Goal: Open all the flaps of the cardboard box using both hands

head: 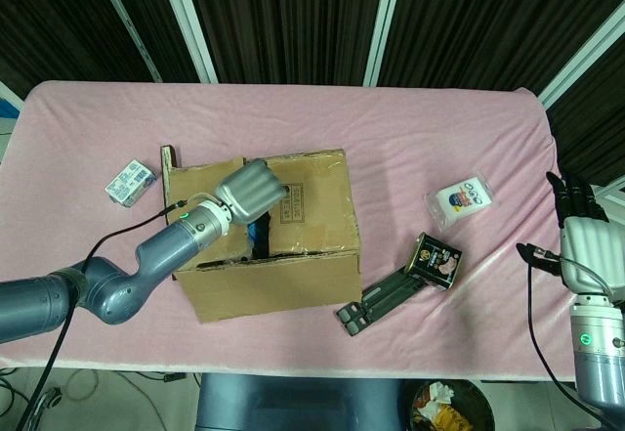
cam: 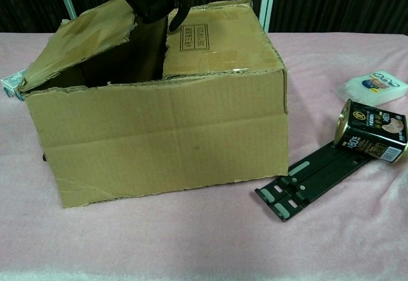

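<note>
Gripping the inner edge of the left top flap (cam: 86, 36), my left hand (head: 251, 191) has its fingers curled under the cardboard at the middle seam of the box (cam: 166, 141), and the flap stands tilted up from that seam, with a dark gap showing beneath it in the chest view. I see the right top flap (cam: 217, 36) lying nearly flat, its printed label just beside my fingers (cam: 175, 13).

I have the box sitting left of the table's (head: 410, 138) centre, close to the front edge, its long side facing the chest camera.

My right hand (head: 584, 236) is well apart from the box, past the table's right edge, holding nothing, fingers pointing forward and slightly spread.

Off the box's right front corner lies a black bracket (cam: 312, 179), flat on the pink cloth, and a dark can (cam: 373, 131) rests on its far end, tipped on its side. Further toward the right edge I see a white packet (head: 461, 199). Near the left edge, beyond the box, lies a small carton (head: 131, 182).
</note>
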You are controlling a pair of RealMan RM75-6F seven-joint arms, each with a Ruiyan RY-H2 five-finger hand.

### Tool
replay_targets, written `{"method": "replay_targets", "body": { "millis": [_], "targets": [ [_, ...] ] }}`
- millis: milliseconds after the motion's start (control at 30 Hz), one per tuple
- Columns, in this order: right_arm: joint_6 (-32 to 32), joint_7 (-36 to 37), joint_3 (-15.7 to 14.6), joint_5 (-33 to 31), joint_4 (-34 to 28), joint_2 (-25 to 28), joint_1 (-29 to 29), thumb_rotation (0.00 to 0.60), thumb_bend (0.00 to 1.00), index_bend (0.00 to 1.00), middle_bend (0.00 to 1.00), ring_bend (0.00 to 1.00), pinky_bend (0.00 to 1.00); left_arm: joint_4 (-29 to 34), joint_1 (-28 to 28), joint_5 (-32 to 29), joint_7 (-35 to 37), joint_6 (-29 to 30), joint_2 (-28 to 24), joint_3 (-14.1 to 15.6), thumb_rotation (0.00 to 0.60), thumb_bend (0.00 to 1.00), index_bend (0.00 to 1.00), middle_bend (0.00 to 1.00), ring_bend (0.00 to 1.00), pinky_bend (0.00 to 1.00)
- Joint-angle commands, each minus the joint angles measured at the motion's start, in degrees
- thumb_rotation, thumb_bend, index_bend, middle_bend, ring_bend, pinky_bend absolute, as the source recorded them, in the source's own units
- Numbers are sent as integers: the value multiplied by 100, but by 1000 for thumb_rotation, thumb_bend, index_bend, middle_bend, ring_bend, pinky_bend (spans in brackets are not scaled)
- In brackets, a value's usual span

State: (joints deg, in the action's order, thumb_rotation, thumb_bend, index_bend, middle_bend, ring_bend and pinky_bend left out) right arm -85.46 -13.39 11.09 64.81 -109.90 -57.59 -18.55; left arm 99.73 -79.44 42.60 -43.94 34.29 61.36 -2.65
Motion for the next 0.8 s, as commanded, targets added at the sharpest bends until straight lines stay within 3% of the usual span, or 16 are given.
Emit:
{"method": "replay_targets", "body": {
  "millis": [33, 800],
  "targets": [
    [11, -2, 12, 9, -6, -4, 11, 600, 243, 0, 6, 29, 244, 214, -24, 62, 87, -11, -275, 38, 600, 1000, 420, 613, 614, 590],
    [92, -116, 123, 234, -99, -80, 139, 600, 247, 0, 5, 29, 244, 1720, 656, 1118, 757, 362, -2392, 102, 600, 1000, 418, 611, 613, 591]
  ]
}}
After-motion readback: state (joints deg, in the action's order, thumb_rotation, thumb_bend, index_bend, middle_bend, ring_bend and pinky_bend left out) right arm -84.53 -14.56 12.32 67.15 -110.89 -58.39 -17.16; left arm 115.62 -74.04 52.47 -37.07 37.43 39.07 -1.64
